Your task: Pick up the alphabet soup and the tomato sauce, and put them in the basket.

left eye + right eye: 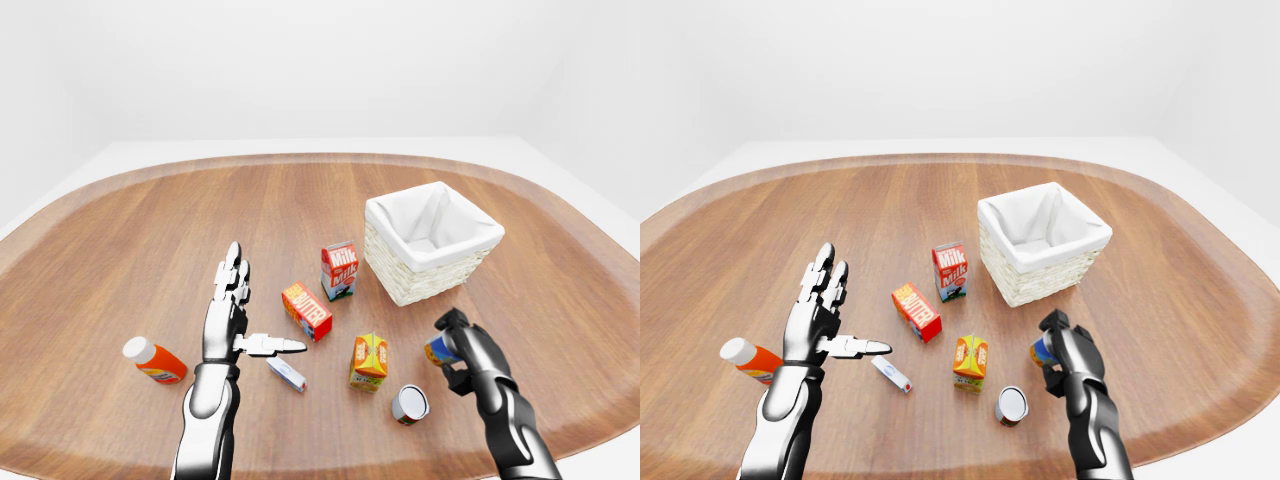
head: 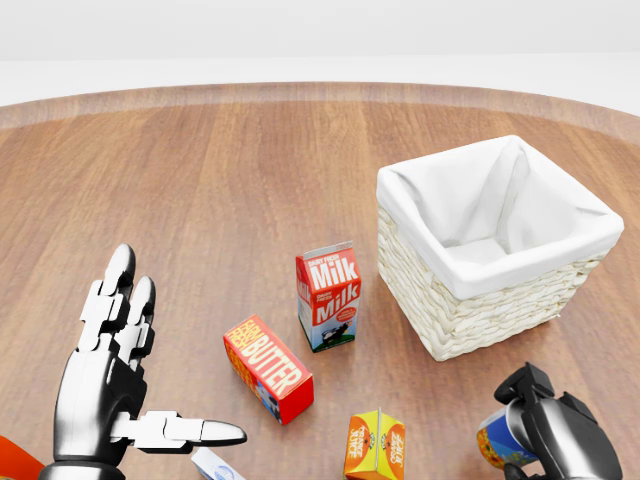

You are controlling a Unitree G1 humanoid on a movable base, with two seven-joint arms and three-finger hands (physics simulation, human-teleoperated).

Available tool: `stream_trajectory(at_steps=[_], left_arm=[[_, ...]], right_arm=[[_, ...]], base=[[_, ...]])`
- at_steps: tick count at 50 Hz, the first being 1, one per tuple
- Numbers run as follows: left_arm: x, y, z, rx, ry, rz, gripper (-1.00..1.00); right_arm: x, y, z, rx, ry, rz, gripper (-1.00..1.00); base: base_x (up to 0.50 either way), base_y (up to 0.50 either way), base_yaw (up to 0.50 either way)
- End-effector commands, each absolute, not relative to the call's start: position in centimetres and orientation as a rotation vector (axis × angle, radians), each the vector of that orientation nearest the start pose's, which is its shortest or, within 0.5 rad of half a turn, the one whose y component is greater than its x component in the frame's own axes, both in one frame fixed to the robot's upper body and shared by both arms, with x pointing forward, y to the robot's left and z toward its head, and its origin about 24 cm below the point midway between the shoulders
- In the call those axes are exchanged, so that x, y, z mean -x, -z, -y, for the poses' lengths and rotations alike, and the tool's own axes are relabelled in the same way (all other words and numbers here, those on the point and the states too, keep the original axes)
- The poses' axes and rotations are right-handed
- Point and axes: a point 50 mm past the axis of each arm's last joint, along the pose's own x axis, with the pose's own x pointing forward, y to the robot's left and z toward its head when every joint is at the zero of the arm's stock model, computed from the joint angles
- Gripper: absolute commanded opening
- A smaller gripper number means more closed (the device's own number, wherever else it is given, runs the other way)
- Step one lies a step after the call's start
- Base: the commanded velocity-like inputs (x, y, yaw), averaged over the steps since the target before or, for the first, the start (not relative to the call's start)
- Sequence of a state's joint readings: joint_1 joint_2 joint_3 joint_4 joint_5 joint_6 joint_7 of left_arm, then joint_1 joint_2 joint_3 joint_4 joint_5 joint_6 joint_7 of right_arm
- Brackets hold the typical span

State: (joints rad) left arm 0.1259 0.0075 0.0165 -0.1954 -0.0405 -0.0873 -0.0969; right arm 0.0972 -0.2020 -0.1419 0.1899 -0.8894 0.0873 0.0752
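My right hand [image 2: 545, 425] is shut on a can with a blue and orange label [image 2: 497, 440], seemingly the alphabet soup, held at the bottom right of the head view just above the table. A second can [image 1: 410, 403], grey-lidded with a reddish side, lies on the table to the left of that hand and nearer the bottom edge; it looks like the tomato sauce. The wicker basket [image 1: 400, 280] with a white liner stands above and slightly left of the right hand, with nothing in it. Held up on the left, my left hand [image 1: 262, 305] is open and holds nothing.
A milk carton [image 2: 328, 296] stands left of the basket, with a red butter box [image 2: 268, 368] and an orange juice carton [image 2: 375, 446] below it. A small white packet [image 1: 286, 373] and a red bottle [image 1: 154, 361] lie near the left hand. The round wooden table [image 1: 120, 230] extends far to the left.
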Motion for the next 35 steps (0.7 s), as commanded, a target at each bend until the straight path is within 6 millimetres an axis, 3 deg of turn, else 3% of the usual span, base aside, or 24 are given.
stream_trajectory(at_steps=[1,16,35], left_arm=[[-22.9,-6.7,-15.8,0.024,0.043,0.166,1.0],[-22.9,-6.7,-15.8,0.024,0.043,0.166,1.0],[-22.9,-6.7,-15.8,0.024,0.043,0.166,1.0]], right_arm=[[-21.3,0.4,23.9,1.109,0.072,-0.403,-1.0],[-21.1,-0.6,22.6,0.886,0.039,-0.226,-1.0],[-20.7,-1.1,22.9,0.781,0.108,-0.192,-1.0]], base=[[0.0,0.0,0.0],[0.0,0.0,0.0],[0.0,0.0,0.0]])
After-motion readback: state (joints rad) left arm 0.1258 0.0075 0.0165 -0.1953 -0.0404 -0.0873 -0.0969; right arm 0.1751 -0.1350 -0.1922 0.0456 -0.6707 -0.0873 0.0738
